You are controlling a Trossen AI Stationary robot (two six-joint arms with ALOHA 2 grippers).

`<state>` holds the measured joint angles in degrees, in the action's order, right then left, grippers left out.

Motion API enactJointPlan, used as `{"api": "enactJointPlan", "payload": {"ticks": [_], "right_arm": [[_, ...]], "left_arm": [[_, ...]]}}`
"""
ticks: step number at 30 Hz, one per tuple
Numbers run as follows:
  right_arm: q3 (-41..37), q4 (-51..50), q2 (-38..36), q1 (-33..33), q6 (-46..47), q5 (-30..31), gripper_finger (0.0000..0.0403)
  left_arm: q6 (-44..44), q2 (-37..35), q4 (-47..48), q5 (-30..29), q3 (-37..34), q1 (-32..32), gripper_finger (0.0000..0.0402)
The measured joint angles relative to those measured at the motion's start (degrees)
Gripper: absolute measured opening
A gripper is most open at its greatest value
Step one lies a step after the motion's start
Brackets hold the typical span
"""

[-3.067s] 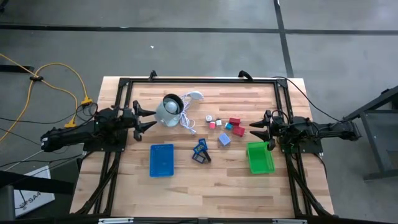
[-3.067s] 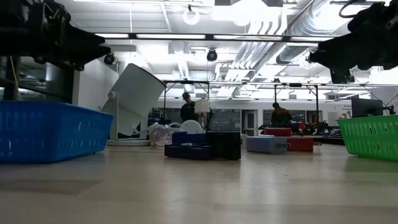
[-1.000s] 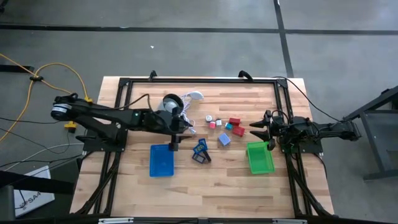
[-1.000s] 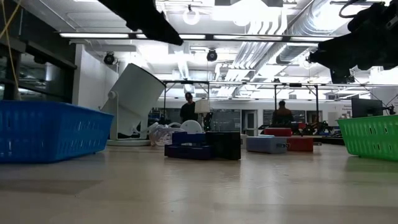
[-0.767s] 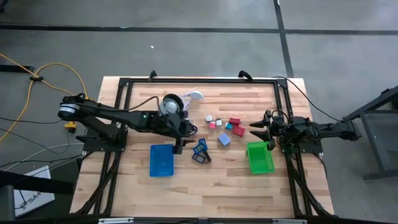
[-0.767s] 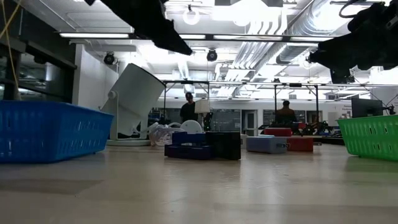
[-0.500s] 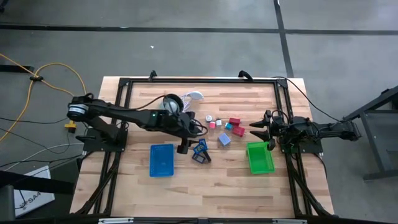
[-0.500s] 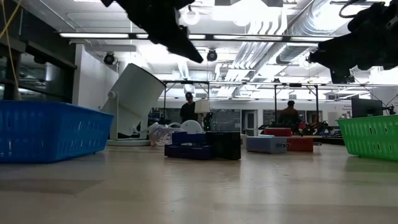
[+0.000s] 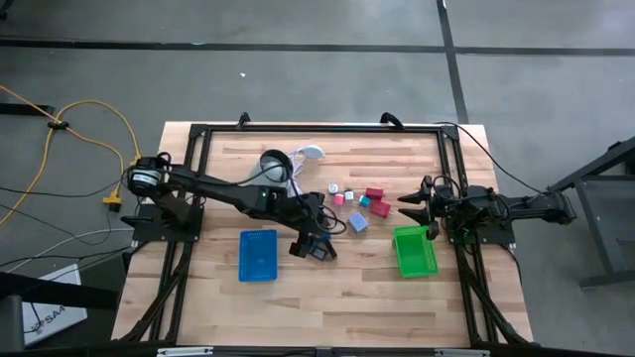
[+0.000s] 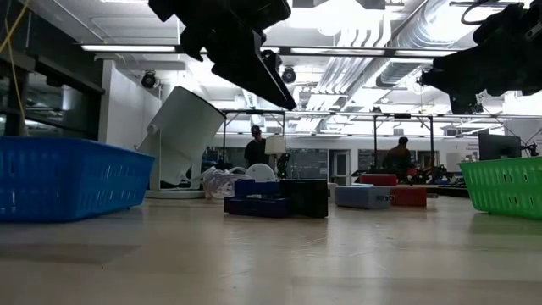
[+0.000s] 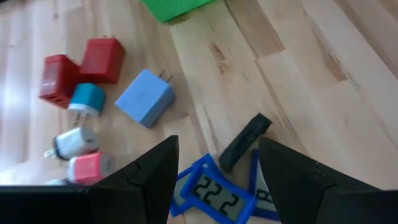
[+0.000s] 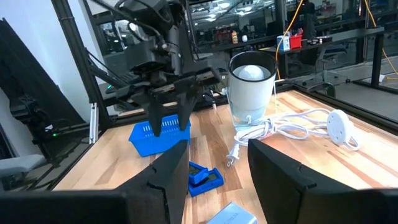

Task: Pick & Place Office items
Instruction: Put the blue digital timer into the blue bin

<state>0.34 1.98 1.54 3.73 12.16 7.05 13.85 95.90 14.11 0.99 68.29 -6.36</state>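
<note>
Blue-framed number displays lie on the table directly under my left gripper point(image 9: 310, 238), fingers point(image 11: 149, 177) spread, holding nothing. My wrist view shows the pale-blue block point(image 11: 144, 98) and red blocks point(image 11: 81, 67) beyond. Right gripper point(image 9: 409, 206) waits near the green tray point(image 9: 414, 253).

Both arms were dark, jointed and slim. The left arm point(image 9: 213, 187) carried a round silver-grey cap at its base joint. Each ended in two tapered black fingers point(image 11: 152, 177).
</note>
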Motion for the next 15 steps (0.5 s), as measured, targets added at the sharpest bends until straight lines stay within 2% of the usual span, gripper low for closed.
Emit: {"api": "enactJointPlan", "payload": {"ticks": [3,8,15], "right_arm": [[0.0,0.0,0.0,0.0,0.0,0.0,0.0153],[0.0,0.0,0.0,0.0,0.0,0.0,0.0153],[0.0,0.0,0.0,0.0,0.0,0.0,0.0153]], "left_arm": [[-0.2,0.4,0.1,1.8,0.0,-0.3,0.0211],[-2.5,0.4,0.6,1.3,0.0,-0.2,0.0211],[-10.0,0.4,1.5,-7.3,0.0,-0.5,0.0211]]}}
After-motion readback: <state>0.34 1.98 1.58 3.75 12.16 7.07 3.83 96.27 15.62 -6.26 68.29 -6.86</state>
